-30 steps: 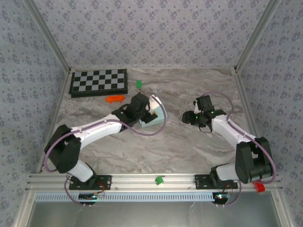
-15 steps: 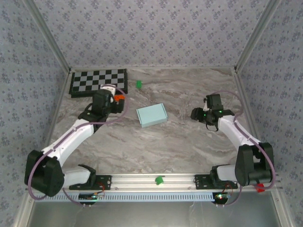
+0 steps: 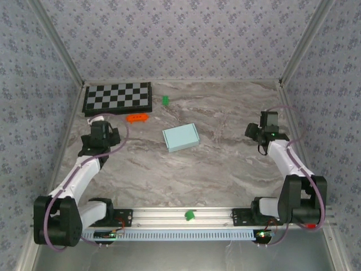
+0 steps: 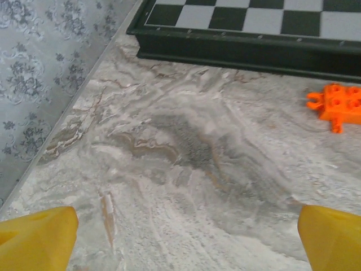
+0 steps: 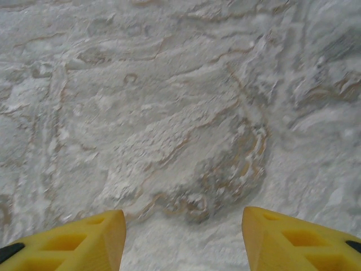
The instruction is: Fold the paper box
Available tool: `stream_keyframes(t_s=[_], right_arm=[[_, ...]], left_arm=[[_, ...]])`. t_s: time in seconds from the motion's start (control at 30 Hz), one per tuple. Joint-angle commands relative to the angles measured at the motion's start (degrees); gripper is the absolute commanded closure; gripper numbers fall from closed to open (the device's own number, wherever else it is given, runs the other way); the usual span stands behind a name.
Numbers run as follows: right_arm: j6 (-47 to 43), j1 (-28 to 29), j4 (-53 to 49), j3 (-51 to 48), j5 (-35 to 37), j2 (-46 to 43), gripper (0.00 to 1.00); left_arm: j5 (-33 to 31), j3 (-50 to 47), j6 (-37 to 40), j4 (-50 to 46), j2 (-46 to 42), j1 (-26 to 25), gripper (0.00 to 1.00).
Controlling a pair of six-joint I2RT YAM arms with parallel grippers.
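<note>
The paper box (image 3: 181, 138) lies closed as a small pale blue rectangular box in the middle of the marble table, with neither arm touching it. My left gripper (image 3: 100, 134) hangs well to its left, near the left wall; its yellow fingertips (image 4: 39, 237) stand wide apart over bare marble, so it is open and empty. My right gripper (image 3: 265, 126) sits far to the right of the box. Its yellow fingers (image 5: 84, 240) are apart with only tabletop between them.
A black-and-white checkerboard (image 3: 118, 97) lies at the back left, its edge close ahead of the left gripper (image 4: 237, 22). An orange brick (image 3: 137, 118) sits just in front of it (image 4: 338, 104). A small green piece (image 3: 165, 100) rests behind the box, another (image 3: 190, 215) on the front rail.
The left arm has let go of the box and swung away to the left. The right arm has drawn back to the right. The box now lies flat and closed.
</note>
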Motion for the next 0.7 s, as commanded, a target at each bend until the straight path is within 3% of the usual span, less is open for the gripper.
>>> stream_keyframes(t_s=[0.0, 0.3, 0.4, 0.67], right_arm=[[-4.88, -0.57, 10.71, -3.95, 5.65, 1.36, 0.42], [-13.94, -0.97, 38.23, -15.03, 0.57, 2.72, 0.41], [-14.99, -0.97, 45.85, -17.5, -1.8, 3.9, 0.39], [-15.83, -1.41, 51.23, -18.66, -6.29, 7.74, 0.39]], left_arm=[[2.96, -3.45, 3.07, 11.68, 0.17, 1.92, 0.0], [22.12, -9.6, 9.51, 32.33, 7.65, 6.97, 0.01], [23.74, -9.91, 10.5, 36.48, 10.69, 6.93, 0.0], [26.02, -9.72, 10.41, 43.51, 16.4, 6.99, 0.0]])
